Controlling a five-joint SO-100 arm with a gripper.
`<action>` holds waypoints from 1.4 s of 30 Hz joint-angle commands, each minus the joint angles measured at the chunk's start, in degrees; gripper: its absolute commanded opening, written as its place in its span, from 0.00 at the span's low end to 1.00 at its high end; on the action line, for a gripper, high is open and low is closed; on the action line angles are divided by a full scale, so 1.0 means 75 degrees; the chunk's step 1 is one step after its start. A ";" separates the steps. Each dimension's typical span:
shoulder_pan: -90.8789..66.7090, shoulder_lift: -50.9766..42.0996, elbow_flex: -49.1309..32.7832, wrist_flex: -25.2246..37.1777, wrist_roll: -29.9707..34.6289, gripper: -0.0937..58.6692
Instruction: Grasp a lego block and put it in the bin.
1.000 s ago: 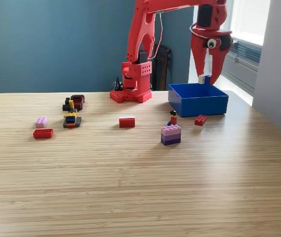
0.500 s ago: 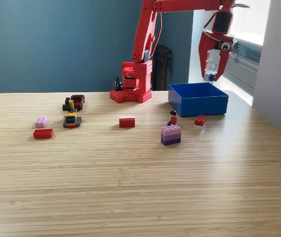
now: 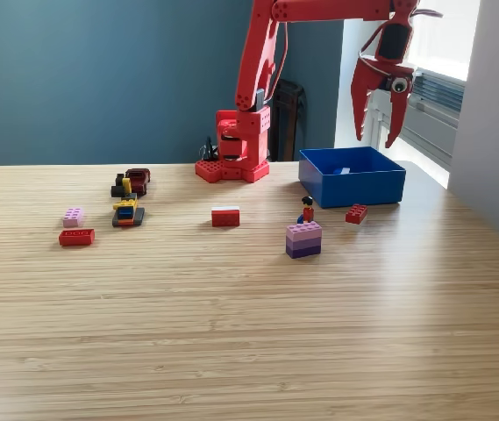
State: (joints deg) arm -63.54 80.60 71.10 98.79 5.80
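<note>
The pale wooden surface [image 3: 249,333] fills the lower two thirds of the frame, with the red arm [image 3: 253,88] rising from its base at upper centre. The blue bin [image 3: 352,186] sits right of centre, just beside that base. Above the bin's far wall, at the upper right, the jaws [image 3: 377,139] hang spread apart and hold nothing. A small pale piece [image 3: 344,170] lies inside the bin, which I judge to be the lego block just delivered.

More bricks lie loose on the surface: a purple stack [image 3: 303,239] near centre, a red brick [image 3: 356,213] and a small figure [image 3: 307,210] just in front of the bin, a red-and-white brick [image 3: 225,216], and a cluster at the left.

The risk from here: swinging down for another block, a jaw could clip the bin's low wall and shove it.

Half a second earlier the jaws were narrower, gripping a pale block above the bin; now they are released and it lies below.
</note>
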 commanded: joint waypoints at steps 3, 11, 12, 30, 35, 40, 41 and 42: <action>0.1980 0.0855 -0.1230 0.0141 0.0199 0.04; 0.4430 0.0855 -0.1371 -0.0012 -0.0059 0.04; 0.4594 0.0855 -0.1312 -0.0035 -0.0094 0.04; 0.4711 0.0855 -0.0832 -0.0375 0.0000 0.04; 0.4781 0.0855 -0.0773 -0.0375 -0.0047 0.04; 0.4887 0.0855 -0.0703 -0.0422 -0.0047 0.04; 0.4910 0.0855 -0.0680 -0.0457 -0.0035 0.04; 0.4922 0.0855 -0.0656 -0.0469 -0.0035 0.04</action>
State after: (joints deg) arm -27.60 80.68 66.62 96.59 5.27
